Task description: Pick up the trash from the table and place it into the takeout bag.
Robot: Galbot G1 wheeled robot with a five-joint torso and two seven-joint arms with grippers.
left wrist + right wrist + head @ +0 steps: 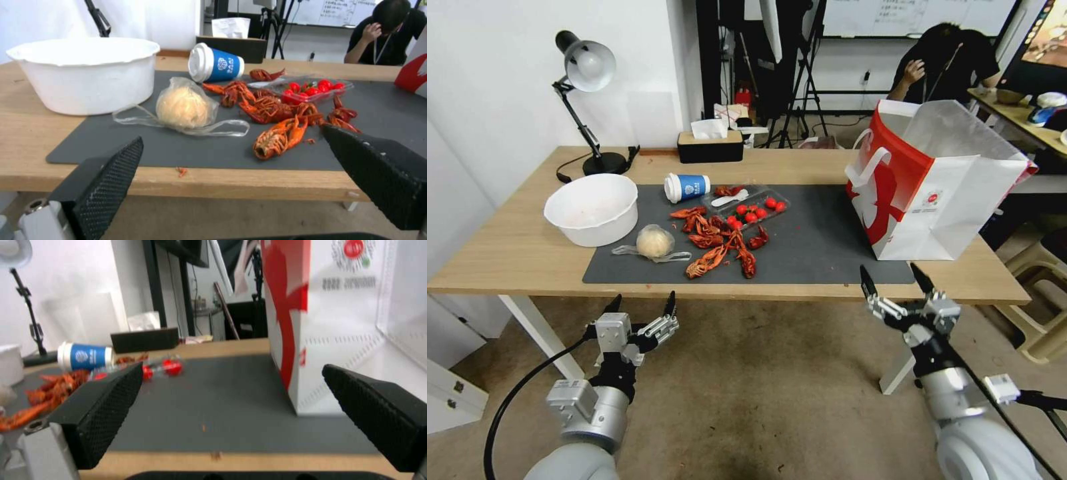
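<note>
Short of the tabletop (527, 253) edge, both pincers hang spread and empty, the left pincer (642, 308) facing the shells (717, 243), wrapped ball (655, 241) and tipped cup (687, 187) on the mat (814, 253), well left of the bag (934, 193). Loose shells may scatter or slip from a pinch, the ball's slack wrap may snag, and the right pincer (895, 279), near the bag, could tip it. The bag's red logo and the cup's print are too blurred to read.

Both arms raised from below, forearms angled up toward the table's near edge. Left gripper (642, 305) in front of the near edge, toward its left end, fingers spread, empty. Right gripper (895, 279) level with the near edge, toward its right end, fingers spread wide, empty.
</note>
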